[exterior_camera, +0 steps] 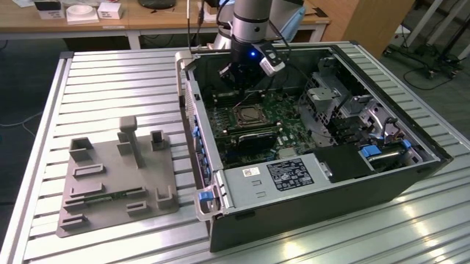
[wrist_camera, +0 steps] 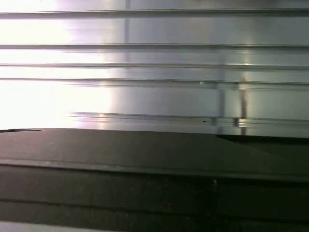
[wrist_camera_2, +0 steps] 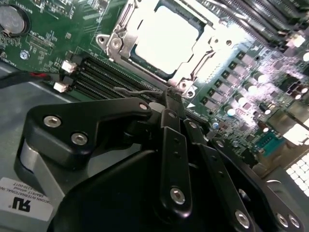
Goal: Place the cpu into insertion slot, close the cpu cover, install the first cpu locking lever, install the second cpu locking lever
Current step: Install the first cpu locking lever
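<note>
On the exterior view's left, a grey fixture tray (exterior_camera: 110,181) sits on the slatted tabletop (exterior_camera: 110,82); to its right, the open computer case (exterior_camera: 309,137). Second wrist view: cpu (wrist_camera_2: 166,41) already seated in the insertion slot (wrist_camera_2: 193,19), cpu cover (wrist_camera_2: 126,30) looks down around it. End effector (wrist_camera_2: 170,94) fingers pinched together, holding nothing visible, tip just beside the socket's edge. Likely the locking lever step; calls for fine, low contact.
</note>
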You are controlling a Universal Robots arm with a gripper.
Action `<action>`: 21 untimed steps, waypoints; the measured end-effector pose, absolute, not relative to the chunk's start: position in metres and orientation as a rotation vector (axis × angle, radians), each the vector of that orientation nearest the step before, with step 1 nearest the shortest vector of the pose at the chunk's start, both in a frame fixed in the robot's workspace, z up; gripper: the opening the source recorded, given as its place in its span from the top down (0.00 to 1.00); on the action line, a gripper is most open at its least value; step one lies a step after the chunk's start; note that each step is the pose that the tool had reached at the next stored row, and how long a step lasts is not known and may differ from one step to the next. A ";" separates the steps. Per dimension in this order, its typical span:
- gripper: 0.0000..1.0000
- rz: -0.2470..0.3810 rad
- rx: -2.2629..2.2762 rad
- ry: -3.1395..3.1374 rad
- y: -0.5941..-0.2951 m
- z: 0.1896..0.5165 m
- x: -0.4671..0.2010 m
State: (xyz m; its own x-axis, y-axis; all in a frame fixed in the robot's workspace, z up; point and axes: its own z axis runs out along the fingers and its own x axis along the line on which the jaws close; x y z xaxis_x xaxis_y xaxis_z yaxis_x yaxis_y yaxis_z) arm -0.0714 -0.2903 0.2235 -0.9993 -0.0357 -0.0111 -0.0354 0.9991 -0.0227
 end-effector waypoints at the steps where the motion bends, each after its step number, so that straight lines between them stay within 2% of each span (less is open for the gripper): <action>1: 0.90 -0.035 -0.060 3.129 -0.289 0.223 -0.071; 15: 0.90 -0.035 -0.084 3.129 -0.287 0.220 -0.069; 19: 0.90 -0.015 -0.083 3.128 -0.291 0.220 -0.070; 21: 0.90 0.025 -0.083 3.128 -0.293 0.220 -0.070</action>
State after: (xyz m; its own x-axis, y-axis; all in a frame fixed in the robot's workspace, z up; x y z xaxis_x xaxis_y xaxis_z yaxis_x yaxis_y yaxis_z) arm -0.0701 -0.2931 0.2202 -0.9985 -0.0530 -0.0131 -0.0532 0.9985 0.0158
